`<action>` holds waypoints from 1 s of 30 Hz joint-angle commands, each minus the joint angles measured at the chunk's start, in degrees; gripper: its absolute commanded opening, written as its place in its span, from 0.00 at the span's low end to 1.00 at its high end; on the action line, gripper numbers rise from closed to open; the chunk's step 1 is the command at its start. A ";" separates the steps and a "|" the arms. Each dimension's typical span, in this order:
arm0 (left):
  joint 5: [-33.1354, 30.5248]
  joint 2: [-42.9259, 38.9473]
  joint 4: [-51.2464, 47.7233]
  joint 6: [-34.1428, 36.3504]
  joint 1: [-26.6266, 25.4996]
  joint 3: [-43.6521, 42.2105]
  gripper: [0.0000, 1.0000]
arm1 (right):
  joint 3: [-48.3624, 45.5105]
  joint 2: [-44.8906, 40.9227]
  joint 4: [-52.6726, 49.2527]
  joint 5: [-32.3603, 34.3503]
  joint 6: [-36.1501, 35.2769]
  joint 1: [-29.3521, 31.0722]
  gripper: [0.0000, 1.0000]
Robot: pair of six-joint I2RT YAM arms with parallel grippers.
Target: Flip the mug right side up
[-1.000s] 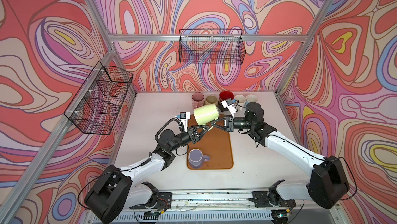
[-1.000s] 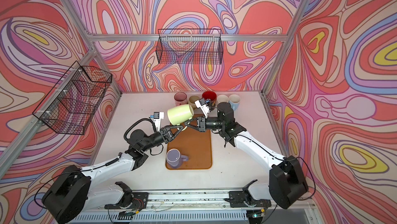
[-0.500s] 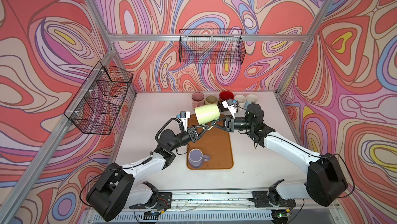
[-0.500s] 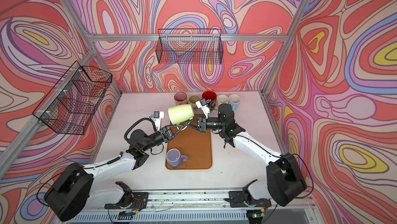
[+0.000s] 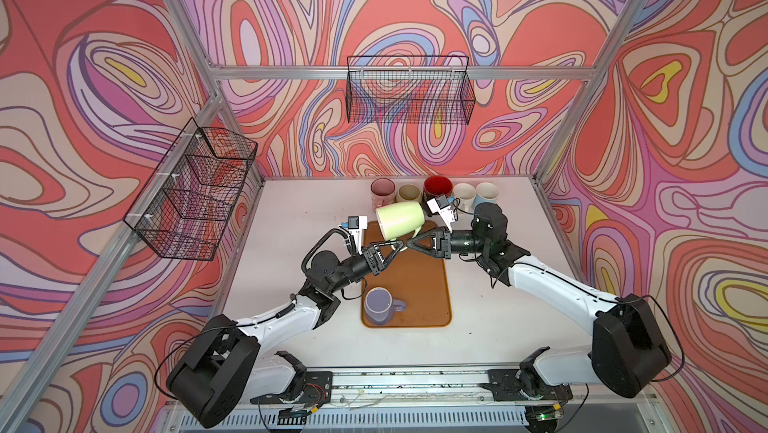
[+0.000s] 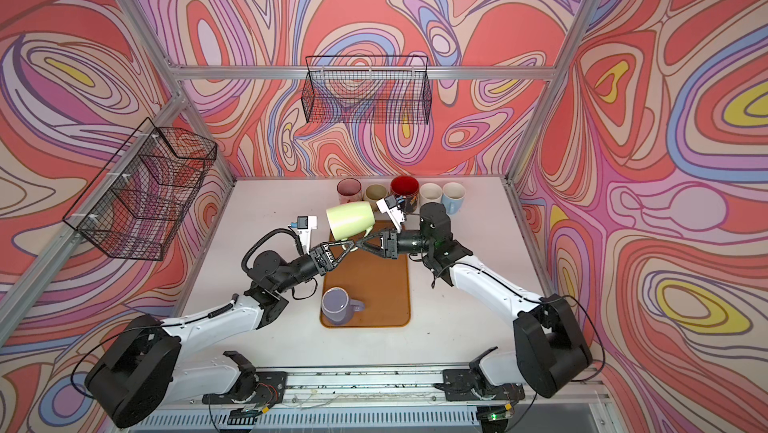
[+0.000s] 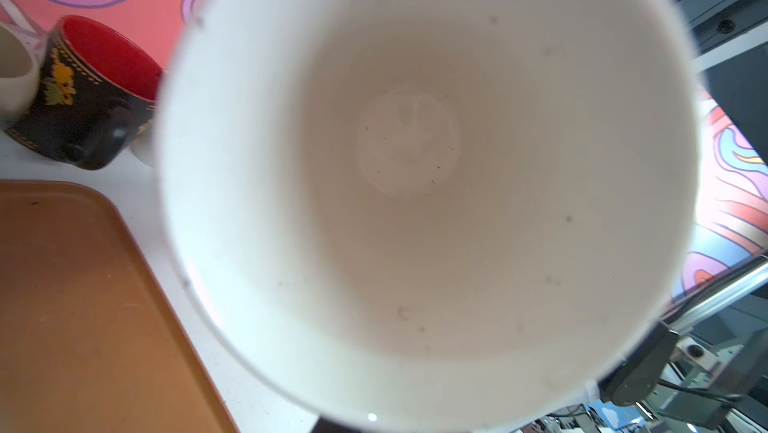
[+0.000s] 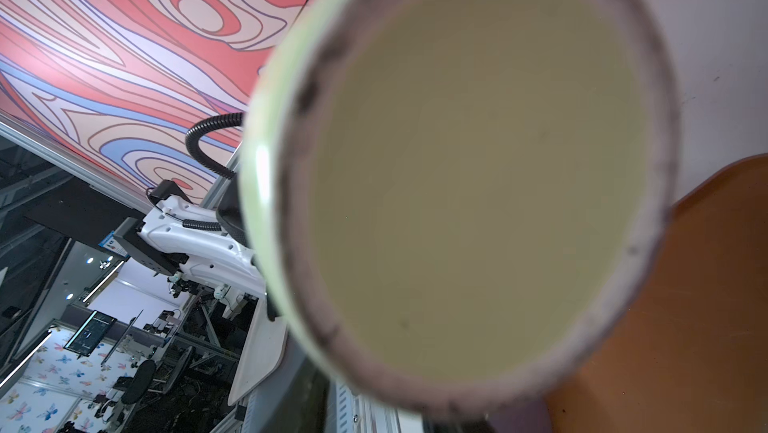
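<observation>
The pale green mug [image 5: 399, 219] [image 6: 351, 219] lies on its side in the air above the far end of the brown tray [image 5: 419, 285]. Its mouth faces my left arm: the left wrist view looks straight into the mug's white inside [image 7: 415, 161]. Its base [image 8: 478, 161] fills the right wrist view. My left gripper [image 5: 399, 245] [image 6: 351, 246] is shut on the mug's handle. My right gripper [image 5: 411, 242] [image 6: 362, 244] meets it from the opposite side, tips at the mug's underside by the handle. The mug hides both grippers' jaws in the wrist views.
An upright purple mug [image 5: 379, 304] stands on the tray's near left corner. Several upright mugs line the back of the table, among them a red-lined black one [image 5: 437, 188] [image 7: 95, 90]. Wire baskets hang on the back wall [image 5: 409, 90] and the left wall [image 5: 191, 190].
The mug stays aloft in almost the same place between both grippers. The right arm has moved only slightly.
</observation>
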 commanded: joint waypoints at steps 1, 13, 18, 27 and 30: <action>-5.67 -3.44 1.95 1.63 0.93 -0.75 0.00 | -0.60 0.56 -3.35 0.84 -3.83 0.10 0.44; -16.26 -11.38 -26.36 7.26 5.08 1.86 0.00 | -2.40 1.14 -8.56 7.36 -6.93 -2.06 0.50; -19.41 -12.40 -42.99 12.56 8.38 9.98 0.00 | -1.74 1.06 -13.87 12.47 -11.51 -2.09 0.50; -22.69 -2.56 -71.81 25.80 13.22 29.56 0.00 | -6.15 -2.98 -11.91 18.20 -13.79 -2.12 0.77; -24.63 1.96 -80.62 31.53 14.16 36.49 0.00 | -7.42 -4.54 -12.09 21.60 -14.32 -2.10 0.86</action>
